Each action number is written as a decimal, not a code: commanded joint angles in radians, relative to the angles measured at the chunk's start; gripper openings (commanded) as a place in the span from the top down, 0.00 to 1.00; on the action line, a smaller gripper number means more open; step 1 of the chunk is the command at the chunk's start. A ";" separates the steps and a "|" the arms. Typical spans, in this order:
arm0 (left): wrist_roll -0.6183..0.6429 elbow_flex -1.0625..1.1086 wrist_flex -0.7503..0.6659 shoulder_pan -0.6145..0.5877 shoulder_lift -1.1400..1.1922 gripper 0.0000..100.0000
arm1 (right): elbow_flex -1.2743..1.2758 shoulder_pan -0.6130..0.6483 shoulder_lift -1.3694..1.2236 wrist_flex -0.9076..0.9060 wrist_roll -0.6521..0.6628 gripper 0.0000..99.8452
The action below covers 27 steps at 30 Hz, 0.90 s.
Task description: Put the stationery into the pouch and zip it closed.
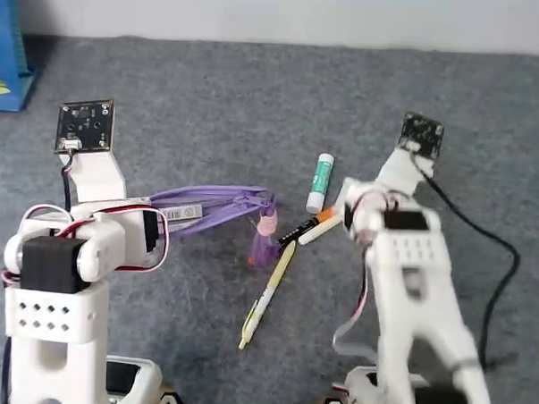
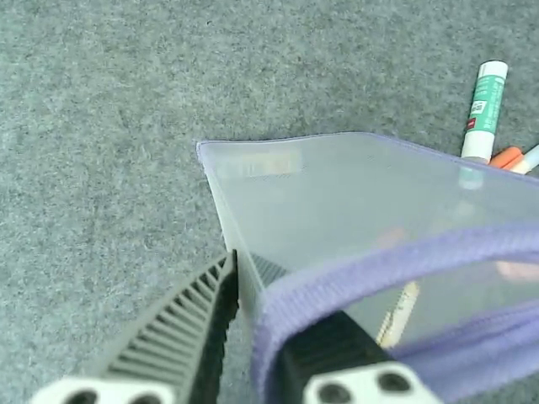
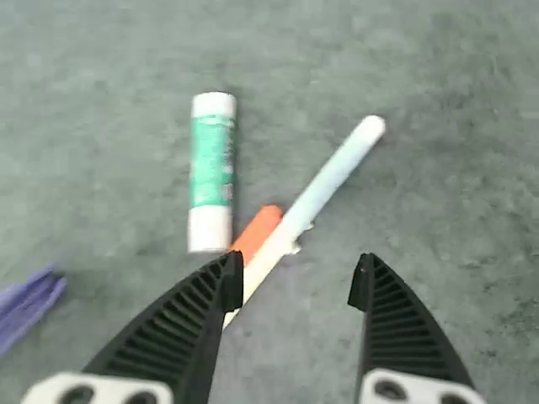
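The released right tool [image 3: 297, 265] should be lowered with the white pen [image 3: 333, 172] ahead centred between its jaws; the pouch [image 2: 337, 202] is clenched in the left tool [image 2: 265, 290].

Soft, even light throughout; shadows on the table [image 1: 211, 101] stay faint — a short smudge beside the glue stick [image 3: 210, 168]. The pouch [image 2: 354, 202] carries a mild sheen.

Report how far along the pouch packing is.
Done: the left gripper is shut on the pouch's edge, holding it. In hand: the right gripper hangs open over the white pen and orange marker. Left: those two, the glue stick and the yellow pen lie on the carpet outside the pouch; then zipping shut.
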<state>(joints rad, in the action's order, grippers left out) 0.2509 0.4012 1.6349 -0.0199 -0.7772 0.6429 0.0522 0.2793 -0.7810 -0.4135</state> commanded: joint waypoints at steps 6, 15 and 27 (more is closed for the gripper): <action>0.012 -0.005 0.002 0.003 0.005 0.99 | -0.358 -0.059 -0.444 0.016 -0.021 0.79; 0.012 -0.004 0.000 0.003 0.005 0.99 | -0.580 -0.062 -0.710 0.001 -0.017 0.80; 0.012 -0.002 -0.002 0.003 0.005 0.99 | -0.724 -0.091 -0.707 -0.282 -0.014 0.99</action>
<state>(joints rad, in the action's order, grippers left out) 0.2509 0.4012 1.6349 -0.0199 -0.7772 -0.0276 -0.0276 -0.4956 -0.9927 -0.4273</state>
